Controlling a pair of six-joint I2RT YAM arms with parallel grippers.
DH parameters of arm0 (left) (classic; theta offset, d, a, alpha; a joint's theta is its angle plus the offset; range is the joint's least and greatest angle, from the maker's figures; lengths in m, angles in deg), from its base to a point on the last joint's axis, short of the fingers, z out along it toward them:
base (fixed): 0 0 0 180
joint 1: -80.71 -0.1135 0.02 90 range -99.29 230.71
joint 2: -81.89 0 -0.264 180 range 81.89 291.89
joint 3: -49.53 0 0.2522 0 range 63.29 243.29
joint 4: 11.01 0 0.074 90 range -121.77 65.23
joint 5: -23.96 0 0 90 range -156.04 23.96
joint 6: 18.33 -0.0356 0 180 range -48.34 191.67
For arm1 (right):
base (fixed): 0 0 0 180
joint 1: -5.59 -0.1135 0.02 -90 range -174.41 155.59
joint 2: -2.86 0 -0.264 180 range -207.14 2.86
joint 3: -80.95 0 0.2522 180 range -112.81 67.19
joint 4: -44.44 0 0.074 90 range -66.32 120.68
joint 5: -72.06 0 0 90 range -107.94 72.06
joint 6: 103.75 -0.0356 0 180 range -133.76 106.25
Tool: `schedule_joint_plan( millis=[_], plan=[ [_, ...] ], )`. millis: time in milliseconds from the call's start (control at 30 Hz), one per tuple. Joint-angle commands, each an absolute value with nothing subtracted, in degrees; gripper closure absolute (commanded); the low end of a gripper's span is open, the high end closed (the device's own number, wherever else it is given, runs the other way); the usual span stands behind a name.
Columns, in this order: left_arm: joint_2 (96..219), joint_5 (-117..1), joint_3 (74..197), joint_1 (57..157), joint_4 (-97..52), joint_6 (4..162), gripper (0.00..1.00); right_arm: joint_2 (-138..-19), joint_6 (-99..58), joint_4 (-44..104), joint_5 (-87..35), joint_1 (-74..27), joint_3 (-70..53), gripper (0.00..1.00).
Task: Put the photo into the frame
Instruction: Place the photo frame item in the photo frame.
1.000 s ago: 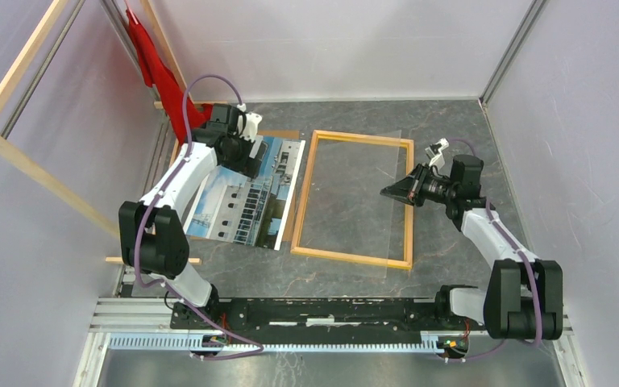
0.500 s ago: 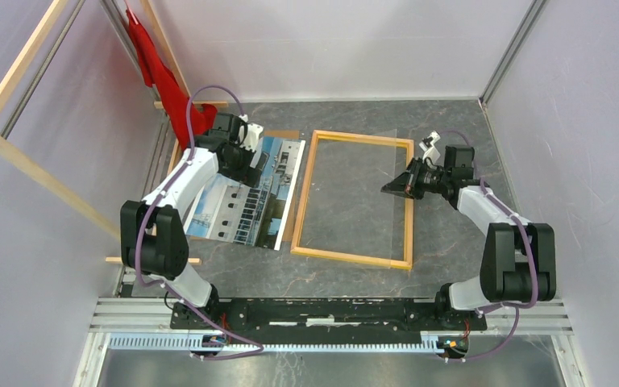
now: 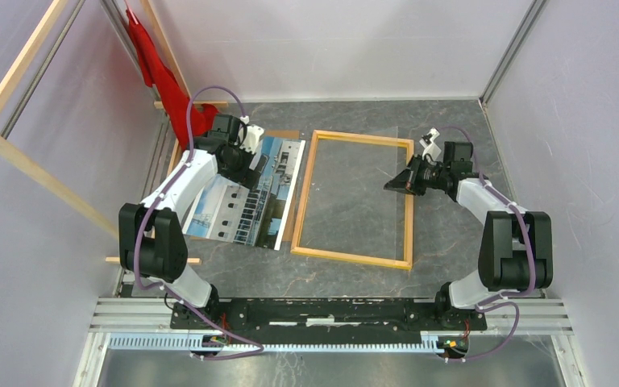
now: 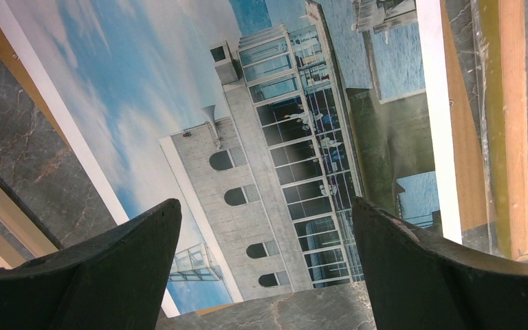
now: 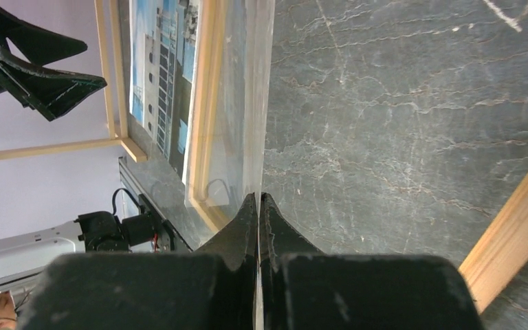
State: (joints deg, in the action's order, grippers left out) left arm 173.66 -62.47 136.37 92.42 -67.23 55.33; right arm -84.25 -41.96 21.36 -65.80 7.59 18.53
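Your photo (image 3: 242, 197) lies picture-up just left of the frame (image 3: 301, 205), on a brown backing board (image 3: 286, 134). Its right edge runs close along the frame's left rail, with a thin strip of board between them. Its long axis lies parallel to that rail, sky side away from the frame. Your left gripper (image 3: 244, 166) hangs over the photo's far end, jaws spread wide. Your right gripper (image 3: 388, 187), at the frame's right rail, is pinched on the clear sheet (image 3: 346, 193). Dark table (image 3: 451, 242) shows beyond that rail.
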Motion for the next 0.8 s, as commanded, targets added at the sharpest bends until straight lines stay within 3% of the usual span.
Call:
schedule_joint_plan(
  millis=[0,767],
  plan=[
    [171.6,-61.3,136.0,92.6,-65.7,53.3,0.00,-85.1,-40.7,22.9,-63.9,8.6,16.0,1.00],
    [172.1,-61.4,135.4,92.6,-65.6,53.3,0.00,-89.4,-40.2,24.1,-62.0,11.2,15.2,1.00]
  ],
)
